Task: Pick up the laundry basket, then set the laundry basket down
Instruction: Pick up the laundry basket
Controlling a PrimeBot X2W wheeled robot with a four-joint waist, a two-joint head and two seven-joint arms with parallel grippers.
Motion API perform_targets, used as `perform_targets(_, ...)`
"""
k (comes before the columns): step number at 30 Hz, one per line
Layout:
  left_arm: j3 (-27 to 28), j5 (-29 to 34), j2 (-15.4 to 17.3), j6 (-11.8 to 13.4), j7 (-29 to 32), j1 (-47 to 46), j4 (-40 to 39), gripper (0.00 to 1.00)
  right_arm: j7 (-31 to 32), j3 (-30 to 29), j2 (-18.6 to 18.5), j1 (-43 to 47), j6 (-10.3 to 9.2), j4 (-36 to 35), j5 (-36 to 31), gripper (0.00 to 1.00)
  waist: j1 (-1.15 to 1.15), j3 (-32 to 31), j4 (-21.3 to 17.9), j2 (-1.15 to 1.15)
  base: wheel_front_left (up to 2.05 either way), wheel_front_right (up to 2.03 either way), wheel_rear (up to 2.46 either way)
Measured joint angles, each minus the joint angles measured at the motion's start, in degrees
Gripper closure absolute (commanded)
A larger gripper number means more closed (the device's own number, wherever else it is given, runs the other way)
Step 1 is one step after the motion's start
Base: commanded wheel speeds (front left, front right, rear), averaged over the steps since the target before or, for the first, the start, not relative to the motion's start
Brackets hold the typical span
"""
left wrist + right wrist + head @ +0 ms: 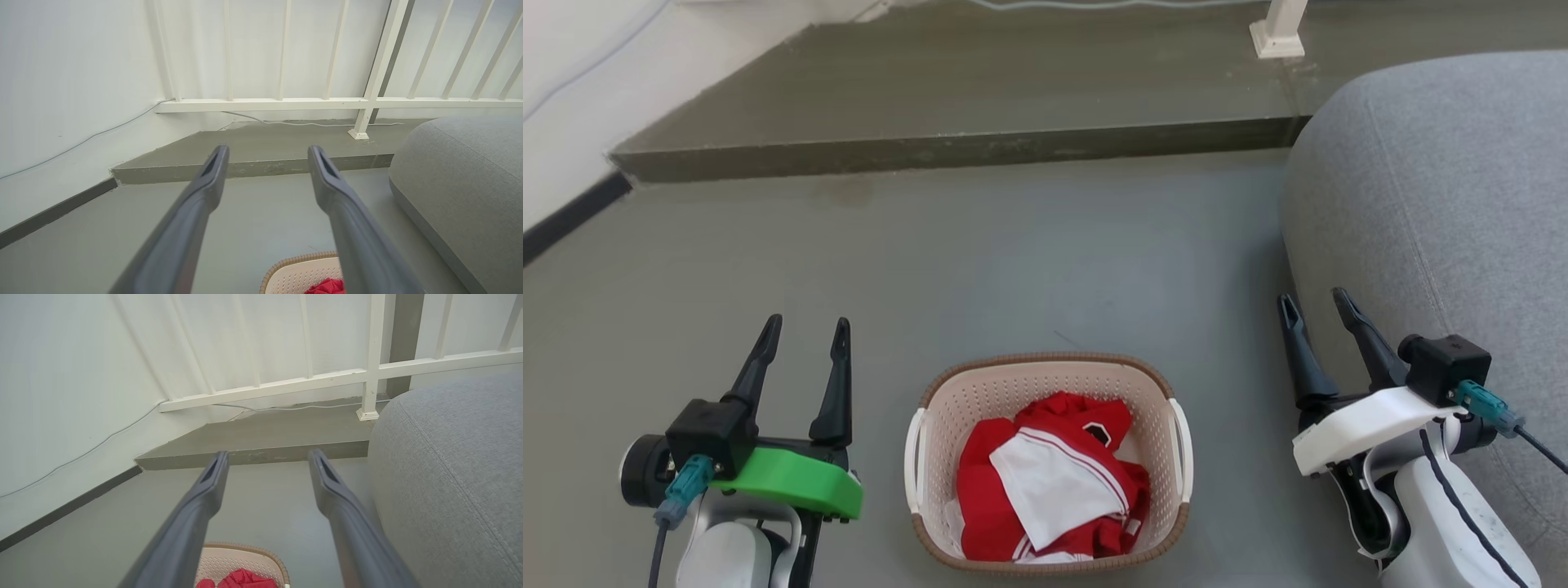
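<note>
The laundry basket (1045,384) stands on the grey floor at the bottom middle of the head view, cream with perforated walls, a brown rim and a white handle on each side. Red and white clothes lie inside it. My left gripper (804,331) hovers open to the basket's left, apart from it, nothing between its fingers. My right gripper (1316,305) hovers open to the basket's right, beside the grey sofa. The basket's far rim (298,261) peeks between the left fingers in the left wrist view, and the basket (241,559) also lies below my right gripper's (267,461) fingers. My left gripper (267,157) points at the step.
A grey upholstered sofa (1437,212) fills the right side, close to my right arm. A raised grey step (964,151) crosses the floor ahead, with a white railing post (1278,33) on it. A white wall with a dark skirting (572,212) runs along the left.
</note>
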Motion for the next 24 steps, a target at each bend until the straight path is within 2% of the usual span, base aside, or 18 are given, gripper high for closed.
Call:
perform_targets(15,-0.3,-3.0,-0.2,-0.7,0.0,-5.7,2.3,0.0,0.0,-0.6,0.6,-3.3,0.42,2.7,0.1,0.0,0.0,9.6,-0.9,0.0,0.0,0.0,0.0)
perform_targets(24,-1.9,-3.5,-0.4,-0.8,0.0,-10.2,7.4,0.0,0.0,-1.3,1.3,-5.6,0.53,6.2,0.6,0.0,0.0,15.6,-1.3,0.0,0.0,0.0,0.0)
